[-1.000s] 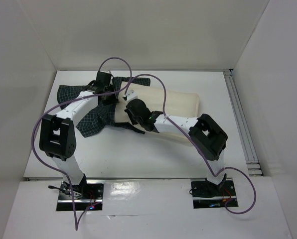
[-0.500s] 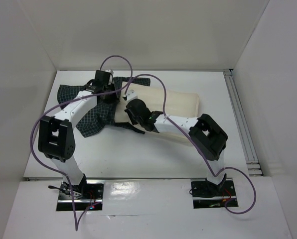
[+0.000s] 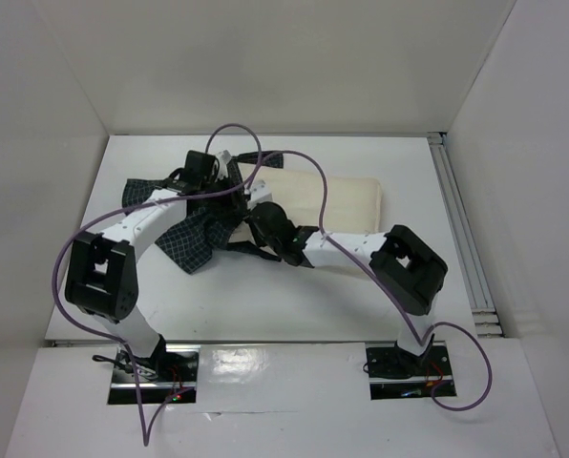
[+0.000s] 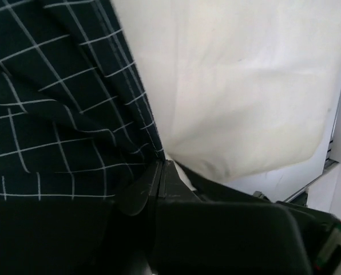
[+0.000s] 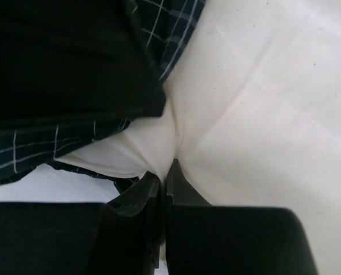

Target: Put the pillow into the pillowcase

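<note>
left arm bending in from the left, left gripper (image 4: pixel 160 167) pinching shut on the pillowcase (image 4: pixel 50 114) hem | right arm reaching leftward, right gripper (image 5: pixel 166 171) clamping a pucker of the pillow (image 5: pixel 262 103) | pillow's left end meeting the crumpled pillowcase mid-table (image 3: pixel 265 305), right end lying bare, apart from the side rail (image 3: pixel 461 224)

From above I lose the left end of the pillow (image 3: pixel 356 196): the pillowcase (image 3: pixel 194 246) and both forearms cover it, so I cannot tell how far in it sits. The left gripper (image 4: pixel 161 167) and right gripper (image 5: pixel 166 172) show their tips only in the wrist views, dark and blurred against the pillow. Those views cut pillow and pillowcase off at the frame edges, and I cannot find the pillowcase's opening.
</note>
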Robot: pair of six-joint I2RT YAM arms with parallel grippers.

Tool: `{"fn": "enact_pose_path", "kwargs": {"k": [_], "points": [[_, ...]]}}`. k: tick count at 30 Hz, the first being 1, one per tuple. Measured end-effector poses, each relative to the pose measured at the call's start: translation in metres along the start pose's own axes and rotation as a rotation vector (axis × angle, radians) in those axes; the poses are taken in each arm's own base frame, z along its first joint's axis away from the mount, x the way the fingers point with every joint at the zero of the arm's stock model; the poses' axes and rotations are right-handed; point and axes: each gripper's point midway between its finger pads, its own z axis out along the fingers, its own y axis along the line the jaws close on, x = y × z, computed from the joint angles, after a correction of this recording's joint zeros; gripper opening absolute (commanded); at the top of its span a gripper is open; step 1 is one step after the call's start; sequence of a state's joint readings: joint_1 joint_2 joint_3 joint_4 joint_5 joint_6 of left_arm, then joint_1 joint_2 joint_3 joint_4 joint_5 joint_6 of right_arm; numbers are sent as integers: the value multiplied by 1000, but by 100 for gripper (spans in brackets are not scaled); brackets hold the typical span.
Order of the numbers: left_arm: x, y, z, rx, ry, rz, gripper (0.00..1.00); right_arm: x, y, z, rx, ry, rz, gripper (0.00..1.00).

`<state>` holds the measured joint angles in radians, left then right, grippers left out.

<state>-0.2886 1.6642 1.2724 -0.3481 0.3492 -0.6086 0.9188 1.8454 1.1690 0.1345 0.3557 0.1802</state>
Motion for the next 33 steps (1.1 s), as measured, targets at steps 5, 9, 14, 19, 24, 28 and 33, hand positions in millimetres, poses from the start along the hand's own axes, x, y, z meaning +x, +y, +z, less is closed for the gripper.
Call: {"fn": "enact_pose_path", "kwargs": {"k": [5,9,14,19,24,28,33], "points": [[16,13,-2,-49,28,-18,48,10,3,-5,-6,-4,18,45],[-5,4,-18,-87,-20,9,47,-2,1,-27,2,-42,21,77],[-56,-15,-44,-88,-150,70,46,-58,-17,-66,66,-183,59,87],[-96,-25,-57,-100,-248,101,50,-98,-49,-99,195,-276,105,97],[-135,-1,-18,-221,-282,97,50,-114,-131,-87,364,-199,225,100],[-153,34,31,-373,-267,90,52,-83,-263,-79,539,-93,424,100],[-168,70,70,-534,-264,105,56,-22,-335,-77,589,60,597,100]]}}
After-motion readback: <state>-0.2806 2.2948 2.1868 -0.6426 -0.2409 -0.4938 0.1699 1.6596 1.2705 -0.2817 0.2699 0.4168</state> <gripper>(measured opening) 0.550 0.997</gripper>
